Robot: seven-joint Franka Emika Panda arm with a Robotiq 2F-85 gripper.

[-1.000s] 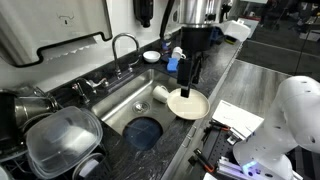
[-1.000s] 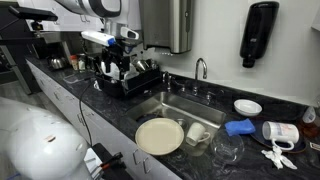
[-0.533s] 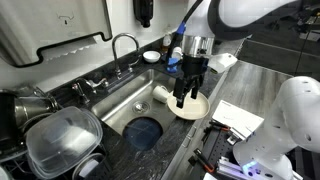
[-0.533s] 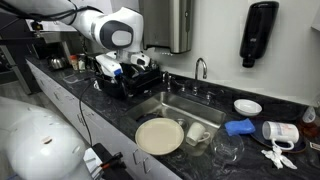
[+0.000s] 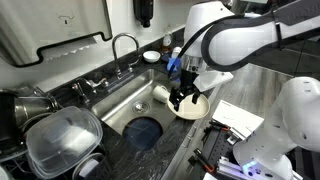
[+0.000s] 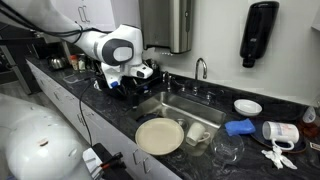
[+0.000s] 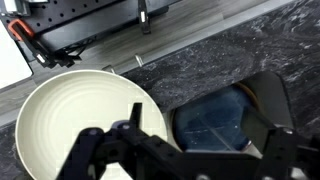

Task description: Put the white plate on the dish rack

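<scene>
The white plate (image 5: 194, 106) lies flat on the dark stone counter at the sink's front edge. It also shows in an exterior view (image 6: 160, 135) and fills the lower left of the wrist view (image 7: 70, 125). My gripper (image 5: 181, 97) hangs open and empty above the plate's sink-side rim, not touching it; its spread fingers frame the bottom of the wrist view (image 7: 185, 160). The dish rack (image 6: 125, 88) is a dark frame on the counter left of the sink, partly hidden behind my arm.
The steel sink (image 5: 125, 105) holds a white cup (image 5: 160, 93) and a blue plate (image 5: 145, 131). Faucet (image 5: 125, 45), small white bowl (image 6: 247, 107), blue item (image 6: 238, 127) and clear glass (image 6: 225, 150) are nearby. A translucent domed container (image 5: 62, 138) and pots crowd one end.
My arm has swung round and bent over, and the gripper has come down from well above the counter but is still some way above the plate's rim. The plate has not moved.
</scene>
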